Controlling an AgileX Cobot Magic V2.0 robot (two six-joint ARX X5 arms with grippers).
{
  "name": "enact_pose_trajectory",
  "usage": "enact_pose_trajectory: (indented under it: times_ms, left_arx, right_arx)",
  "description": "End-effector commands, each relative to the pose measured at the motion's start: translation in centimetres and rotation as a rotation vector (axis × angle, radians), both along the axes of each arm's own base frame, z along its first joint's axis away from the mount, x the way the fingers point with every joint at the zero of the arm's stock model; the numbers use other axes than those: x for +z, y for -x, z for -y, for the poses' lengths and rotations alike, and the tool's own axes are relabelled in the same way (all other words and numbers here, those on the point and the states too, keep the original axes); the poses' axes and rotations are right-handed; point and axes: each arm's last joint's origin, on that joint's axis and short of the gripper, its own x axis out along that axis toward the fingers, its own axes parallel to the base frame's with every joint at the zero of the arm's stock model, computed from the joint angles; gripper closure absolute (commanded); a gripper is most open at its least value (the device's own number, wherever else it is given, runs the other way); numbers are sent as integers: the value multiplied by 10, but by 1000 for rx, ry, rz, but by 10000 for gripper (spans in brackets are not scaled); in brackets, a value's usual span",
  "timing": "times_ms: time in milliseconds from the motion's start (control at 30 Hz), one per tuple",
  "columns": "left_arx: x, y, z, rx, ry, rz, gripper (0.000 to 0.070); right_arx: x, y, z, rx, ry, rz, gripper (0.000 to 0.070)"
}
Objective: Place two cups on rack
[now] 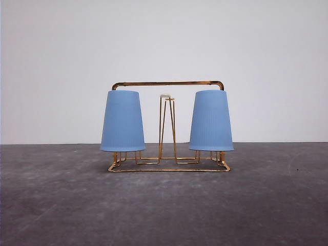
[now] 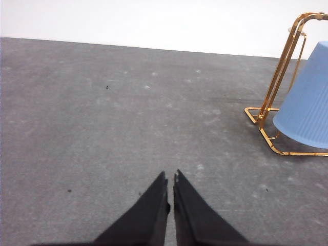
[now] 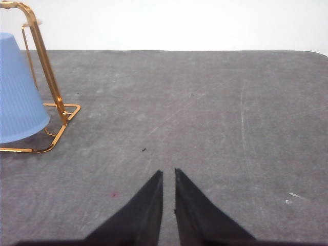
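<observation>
Counter [image 1: 164, 215] nearest in the front view: dark grey, mottled, bare across the whole lower part of the frame, meeting a plain white wall [image 1: 164, 46] at a level line a little below mid-height.

Farther back, at centre frame: rack [image 1: 168, 83], thin gold wire, rectangular base flat on the counter, rounded frame handle spanning the top. Left cup [image 1: 122, 121] upside down on a prong at the left end, rim lowest, just clear of the base wires. Right cup [image 1: 211, 120] likewise inverted at the right end, matching height. Both light blue, finely ribbed, tapering upward, well apart. Between them a bare hairpin prong [image 1: 165, 96], upright, white-tipped.

Left wrist view: left end effector [image 2: 170, 179] at bottom centre, black fingertips pressed almost together with only a hairline slit, pinching nothing, over bare counter. Beyond it, at the right edge, one end of the rack and one inverted cup [image 2: 306, 113], cut off by the frame.

Right wrist view: right end effector [image 3: 168, 174] at bottom centre, black fingertips nearly closed with a narrow slit, gripping nothing, above open counter marked by faint scratches. Beyond it, at the left edge, the rack's other end with an inverted cup [image 3: 18, 92], partly cropped. Both end effectors well apart from rack and cups.
</observation>
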Motion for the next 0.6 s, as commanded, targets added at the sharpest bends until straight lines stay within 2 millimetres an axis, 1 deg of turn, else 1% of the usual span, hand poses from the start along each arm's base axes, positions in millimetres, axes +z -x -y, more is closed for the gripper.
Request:
enact_pose_trajectory:
  times_ms: [0,567]
  left_arx:
    - [-6,-1,0,-4,-10,-19,700]
    - [-6,-1,0,-4,-10,-18,700]
  right_arx:
    - [0,0,0,-2,-16,4,660]
    - [0,0,0,-2,-16,4,660]
